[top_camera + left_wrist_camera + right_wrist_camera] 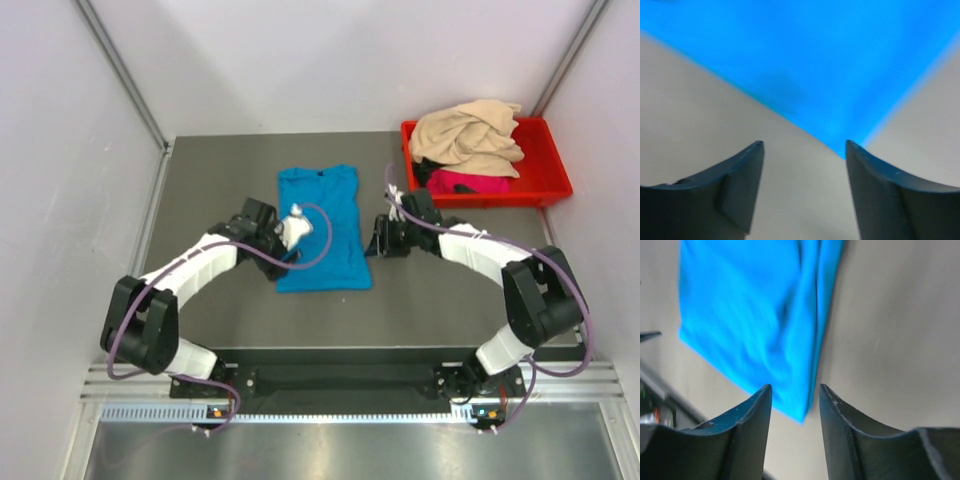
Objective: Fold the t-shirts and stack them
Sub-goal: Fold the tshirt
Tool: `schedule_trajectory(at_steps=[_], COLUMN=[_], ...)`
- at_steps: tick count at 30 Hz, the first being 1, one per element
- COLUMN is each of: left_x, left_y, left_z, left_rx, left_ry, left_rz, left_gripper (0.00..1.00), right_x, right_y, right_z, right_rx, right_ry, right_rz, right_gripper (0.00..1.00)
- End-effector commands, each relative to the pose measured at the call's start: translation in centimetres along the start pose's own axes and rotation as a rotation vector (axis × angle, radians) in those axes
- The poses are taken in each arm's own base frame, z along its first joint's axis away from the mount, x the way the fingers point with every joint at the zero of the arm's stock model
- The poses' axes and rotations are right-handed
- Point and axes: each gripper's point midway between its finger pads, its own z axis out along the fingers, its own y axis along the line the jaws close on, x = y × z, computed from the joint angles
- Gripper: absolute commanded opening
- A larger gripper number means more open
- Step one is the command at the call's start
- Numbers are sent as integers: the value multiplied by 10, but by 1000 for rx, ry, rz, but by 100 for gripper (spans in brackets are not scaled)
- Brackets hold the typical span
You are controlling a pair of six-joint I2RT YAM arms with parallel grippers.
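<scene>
The turquoise-blue t-shirt [320, 225] lies flat on the table, folded into a long narrow shape. My left gripper [285, 250] is open and empty at its left edge; in the left wrist view [804, 145] a corner of the shirt [805, 60] points in between the fingertips. My right gripper [376, 244] is open and empty just off the shirt's right edge; in the right wrist view [795, 387] the shirt's corner [760, 325] sits just ahead of the gap. The beige-tan t-shirt [467, 135] is bunched on top of the magenta-pink one [468, 182].
A red plastic bin [548, 175] at the back right holds the beige and pink shirts. The dark grey table [200, 200] is walled by white panels on the left, back and right.
</scene>
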Motion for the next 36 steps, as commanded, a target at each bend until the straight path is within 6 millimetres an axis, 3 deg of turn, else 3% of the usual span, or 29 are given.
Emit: schedule_trajectory(at_steps=[1,3,9,16,18,21,26,32,36], left_x=[-55,-62,-79,-79,-78,-84,-95,-90,-77], left_y=[66,82,109,132,134,134,132,120,122], left_z=[-25,-20,8,41,46,49,42,50,60], left_rx=[-182,-205,-226,-256,-257,-250,-236,-161,-160], left_ry=[-253,-296,-349,-333,-336,-381,-437,-393,-319], left_rz=[-236,-333,-372,-378,-378,-357,-324,-309,-315], left_gripper=[68,62,63,62,62,61,57,26,24], right_x=[-67,-83,-106,-107,-105,-103,-103,-104,-108], right_y=[3,3,2,-3,-8,-9,-10,-13,-15], right_z=[4,19,55,80,84,87,86,82,77], right_rx=[71,69,52,39,52,48,54,66,69], right_ry=[-167,-177,-167,-124,-118,-115,-116,-122,-133], right_rz=[-83,-75,-72,-63,-59,-54,-51,-50,-44], right_gripper=[42,38,38,36,29,19,14,11,10])
